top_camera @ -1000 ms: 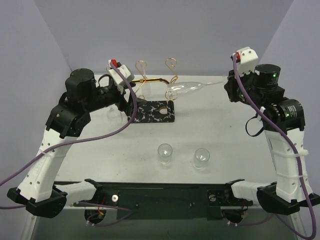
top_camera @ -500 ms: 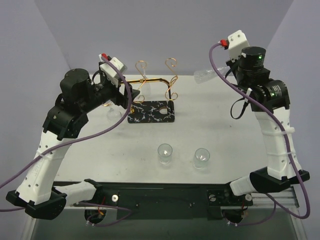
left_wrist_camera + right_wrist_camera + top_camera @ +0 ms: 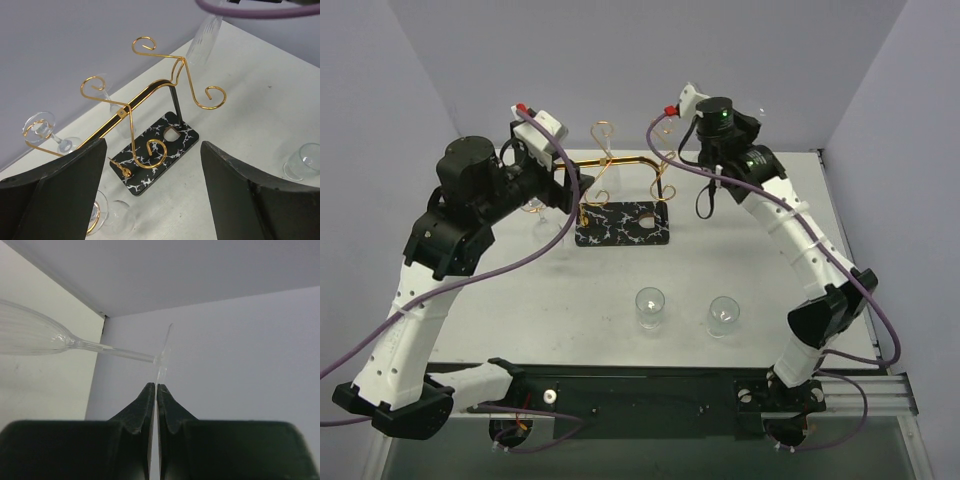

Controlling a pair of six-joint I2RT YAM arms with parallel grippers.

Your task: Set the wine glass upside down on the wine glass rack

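- Nearest the arm bases: two clear glasses (image 3: 650, 305) upright on the table (image 3: 520, 300), side by side with a gap and well apart from the rack. Likely spare stock, parked clear of the working area.
- Further in, on the left: left hand (image 3: 153, 147) released, fingers spread wide with nothing between them. Raised beside the left end of the rack and aimed along it. Probably placed there to watch the loops or to steady the stand, not to carry anything.
- Mid-table: wine glass rack (image 3: 620, 162), copper-gold wire on a black white-veined base (image 3: 625, 226). About half the loops bare in the left wrist view. Other glasses (image 3: 40, 127) at the left end and the middle, each foot close to a loop; hung or only beside it, cannot tell.
- Beyond the rack, toward its right end: right hand (image 3: 156, 386) clenched on the rim of the foot of the wine glass (image 3: 35, 335), raised well off the table.
- Pinched at the foot rim, seemingly to leave the stem bare for sliding between the wires. Bowl turned toward the table and foot away from it, so already close to the inverted pose.
- Not yet on the rack: apart from the wire, near the far right loop.
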